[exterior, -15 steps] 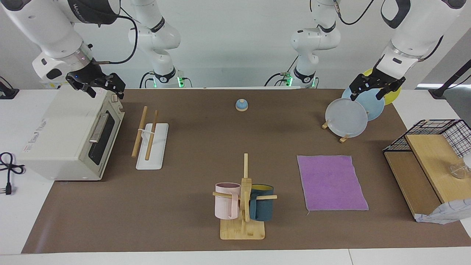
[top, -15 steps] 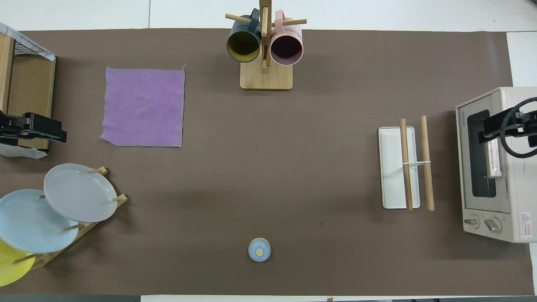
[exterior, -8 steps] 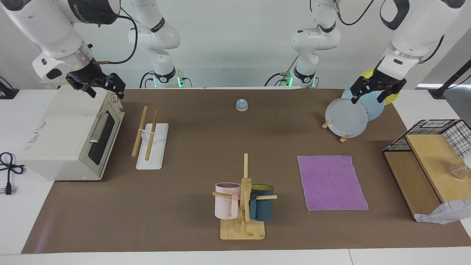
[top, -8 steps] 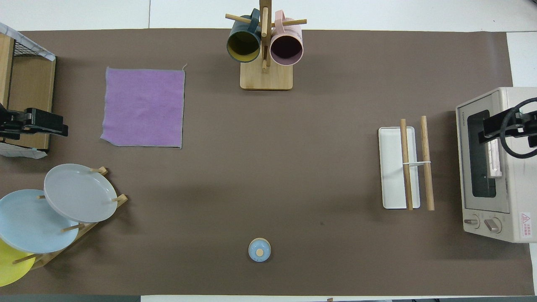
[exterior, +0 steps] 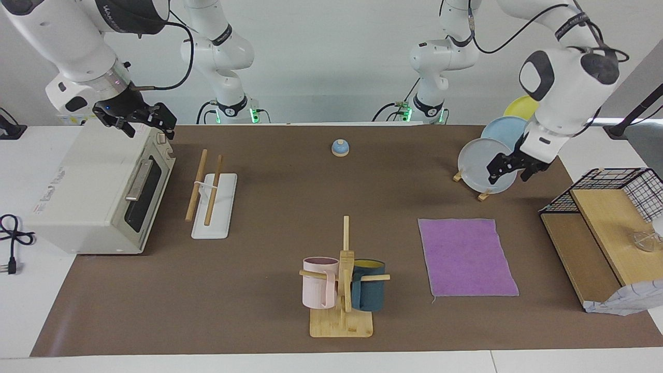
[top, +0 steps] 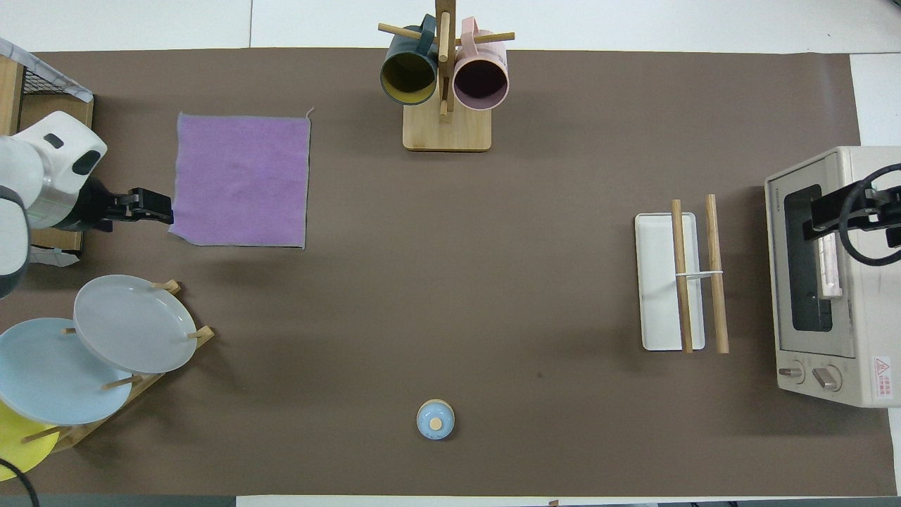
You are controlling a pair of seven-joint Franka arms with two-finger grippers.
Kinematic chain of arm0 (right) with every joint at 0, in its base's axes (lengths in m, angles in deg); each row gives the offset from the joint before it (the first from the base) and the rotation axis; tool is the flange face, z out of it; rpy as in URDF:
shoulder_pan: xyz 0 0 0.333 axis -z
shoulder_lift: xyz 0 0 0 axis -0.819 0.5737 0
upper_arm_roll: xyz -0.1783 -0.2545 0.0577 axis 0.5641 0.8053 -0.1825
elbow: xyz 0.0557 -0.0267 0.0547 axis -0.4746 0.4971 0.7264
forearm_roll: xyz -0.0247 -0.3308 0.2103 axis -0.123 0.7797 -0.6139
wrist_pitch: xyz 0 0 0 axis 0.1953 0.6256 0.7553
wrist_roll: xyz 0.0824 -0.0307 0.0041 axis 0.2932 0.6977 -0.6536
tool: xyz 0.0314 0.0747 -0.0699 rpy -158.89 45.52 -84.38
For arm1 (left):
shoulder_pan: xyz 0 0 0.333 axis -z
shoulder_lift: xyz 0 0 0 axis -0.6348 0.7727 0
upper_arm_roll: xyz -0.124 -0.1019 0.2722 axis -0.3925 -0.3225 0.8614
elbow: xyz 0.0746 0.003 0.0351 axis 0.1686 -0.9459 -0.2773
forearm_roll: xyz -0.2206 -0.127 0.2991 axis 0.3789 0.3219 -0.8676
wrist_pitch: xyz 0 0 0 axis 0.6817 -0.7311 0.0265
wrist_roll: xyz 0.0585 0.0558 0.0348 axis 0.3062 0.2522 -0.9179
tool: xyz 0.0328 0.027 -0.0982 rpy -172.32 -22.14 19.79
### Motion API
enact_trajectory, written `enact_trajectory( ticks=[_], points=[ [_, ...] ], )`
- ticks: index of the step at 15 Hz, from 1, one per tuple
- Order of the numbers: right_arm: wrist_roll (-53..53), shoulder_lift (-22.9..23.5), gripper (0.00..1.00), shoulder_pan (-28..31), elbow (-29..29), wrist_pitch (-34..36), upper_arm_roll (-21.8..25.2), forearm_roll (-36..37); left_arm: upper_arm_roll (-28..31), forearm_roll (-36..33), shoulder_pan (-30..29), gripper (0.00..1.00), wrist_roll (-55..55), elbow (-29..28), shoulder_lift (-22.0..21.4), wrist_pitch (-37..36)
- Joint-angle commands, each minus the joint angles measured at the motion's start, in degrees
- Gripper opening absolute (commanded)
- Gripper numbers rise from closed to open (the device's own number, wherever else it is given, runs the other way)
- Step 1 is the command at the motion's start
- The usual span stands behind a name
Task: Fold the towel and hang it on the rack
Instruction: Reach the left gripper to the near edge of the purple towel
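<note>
With the towel (exterior: 467, 257) flat toward the left arm's end, well apart from the rack (exterior: 212, 193), both empty grippers spread, the left gripper (exterior: 510, 170), beside the towel, would clear the plates (exterior: 487, 165) descending, while the right gripper (exterior: 135, 118) waits over the oven (exterior: 98, 189).

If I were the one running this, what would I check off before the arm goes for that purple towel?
1. Towel lies flat and spread out, purple face up, nothing on it: ok.
2. Left claw open and empty: ok.
3. Left claw touching the towel: not ok; it hangs in the air by the plates, short of the towel's edge.
4. Rack free, nothing hanging on its two wooden rods: ok.
5. Right claw out of the way: ok; it waits, open, over the toaster oven.
6. Path from towel to rack: cannot tell; the mug stand stands near that line.
</note>
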Motion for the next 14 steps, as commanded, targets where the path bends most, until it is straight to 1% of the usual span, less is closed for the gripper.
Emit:
enact_trajectory(
  ticks=[1,2,5,8,9,10,12,14],
  points=[
    [0.1,-1.3,1.0,0.3,1.7,-1.1,-0.1,-0.4,-0.1,0.7,-1.4,0.99,0.2,-4.6,1.7,8.7],
    [0.1,-1.3,1.0,0.3,1.7,-1.1,-0.1,-0.4,-0.2,0.7,-2.1,0.99,0.2,-5.2,2.7,10.1],
    [0.1,-1.3,1.0,0.3,1.7,-1.1,-0.1,-0.4,-0.2,0.7,-2.3,0.99,-0.4,-5.0,5.3,10.9],
    [0.1,-1.3,1.0,0.3,1.7,-1.1,-0.1,-0.4,-0.2,1.6,-2.9,0.89,-0.5,-4.7,7.0,11.3],
    [0.1,-1.3,1.0,0.3,1.7,-1.1,-0.1,-0.4,-0.2,3.4,-2.9,0.81,-0.5,-4.6,7.2,11.3],
    [0.1,-1.3,1.0,0.3,1.7,-1.1,-0.1,-0.4,-0.2,4.8,-3.0,0.76,-0.5,-4.6,7.3,11.5],
    [0.1,-1.3,1.0,0.3,1.7,-1.1,-0.1,-0.4,-0.2,5.6,-3.0,0.75,-0.6,-4.1,7.7,11.6],
    [0.1,-1.3,1.0,0.3,1.7,-1.1,-0.1,-0.4,-0.2,6.1,-2.9,0.75,-0.7,-2.5,9.2,11.4]
  ],
)
